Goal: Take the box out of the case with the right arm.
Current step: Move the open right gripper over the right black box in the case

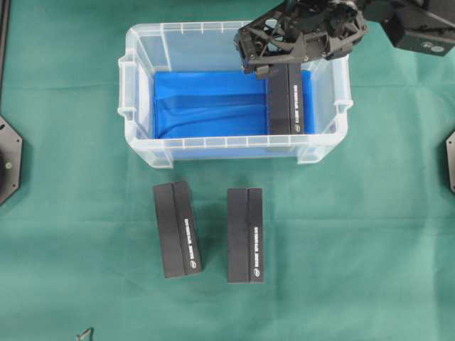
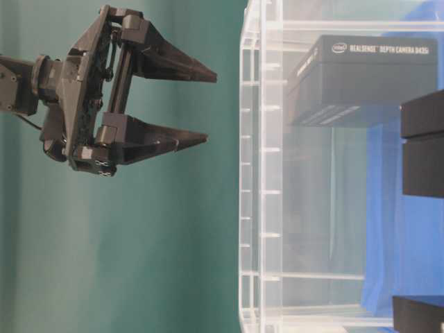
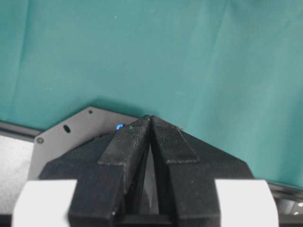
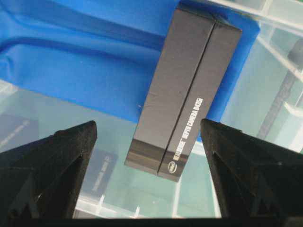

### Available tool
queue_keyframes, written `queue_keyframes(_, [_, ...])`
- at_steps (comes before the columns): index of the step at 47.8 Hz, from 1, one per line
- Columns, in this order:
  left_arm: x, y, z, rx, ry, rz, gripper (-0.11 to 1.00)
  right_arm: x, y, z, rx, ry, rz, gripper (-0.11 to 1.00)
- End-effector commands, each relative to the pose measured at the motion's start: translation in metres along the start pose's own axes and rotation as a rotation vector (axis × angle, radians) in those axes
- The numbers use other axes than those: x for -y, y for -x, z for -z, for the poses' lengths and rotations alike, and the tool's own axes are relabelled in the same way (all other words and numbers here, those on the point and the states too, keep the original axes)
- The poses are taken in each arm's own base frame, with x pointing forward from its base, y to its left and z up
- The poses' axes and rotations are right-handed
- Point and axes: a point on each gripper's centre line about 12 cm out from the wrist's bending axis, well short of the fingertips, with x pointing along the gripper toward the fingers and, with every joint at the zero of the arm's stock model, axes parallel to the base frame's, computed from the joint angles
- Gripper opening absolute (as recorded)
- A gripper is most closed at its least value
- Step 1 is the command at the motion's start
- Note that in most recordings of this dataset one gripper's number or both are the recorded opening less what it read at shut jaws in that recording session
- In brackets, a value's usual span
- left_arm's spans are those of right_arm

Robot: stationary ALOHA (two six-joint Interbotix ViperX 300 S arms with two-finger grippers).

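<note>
The clear case (image 1: 142, 106) with its blue lining holds one black box (image 1: 286, 99), lying lengthwise by the right wall. My right gripper (image 1: 264, 67) hangs above the box's far end, at the case's back rim. In the right wrist view the box (image 4: 184, 94) lies below and ahead of the open gripper (image 4: 147, 124), untouched, with a finger (image 4: 71, 151) standing wide on either side. The table-level view shows that gripper (image 2: 210, 105) open, outside the case wall (image 2: 257, 173), and the box (image 2: 361, 76) through the plastic. My left gripper (image 3: 150, 117) is shut on nothing over green cloth.
Two more black boxes (image 1: 178, 229) (image 1: 246, 235) lie on the green cloth in front of the case. Arm base plates sit at the left edge (image 1: 8, 160) and right edge (image 1: 451, 162). The case's right wall stands close to the box inside.
</note>
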Motion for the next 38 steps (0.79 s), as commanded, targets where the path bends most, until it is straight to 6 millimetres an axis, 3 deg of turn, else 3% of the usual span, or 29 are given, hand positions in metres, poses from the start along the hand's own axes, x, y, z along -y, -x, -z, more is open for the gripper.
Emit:
queue_keyframes(1, [0.0001, 0.0021, -0.0022, 0.009, 0.001, 0.001, 0.03, -0.0001, 0.0127, -0.0007, 0.007, -0.012, -0.009, 0.87])
queue_keyframes(38, [0.0001, 0.0017, -0.0023, 0.007, 0.001, -0.001, 0.03, 0.0024, 0.0114, -0.0004, 0.006, -0.014, 0.010, 0.87])
